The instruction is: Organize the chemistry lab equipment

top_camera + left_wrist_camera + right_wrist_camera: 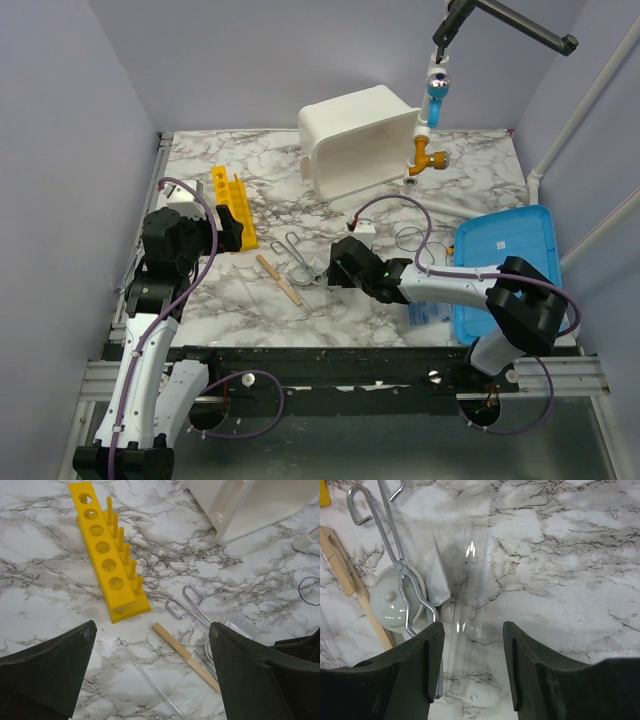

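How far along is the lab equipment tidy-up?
Done: nothing that shows; the yellow rack has empty holes.
In hand: the right hand is open astride the clear test tube lying on the table, not gripping it. The left hand is open and empty.
Left: the tube, metal tongs, wooden stick and small lidded white dish all lie loose.

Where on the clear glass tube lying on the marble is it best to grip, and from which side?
Probably its near half, from straight above. The clear glass tube lies flat, so the fingers must close across its width. The open right gripper straddles that end; the silver metal tongs lie close beside it, so descend carefully.
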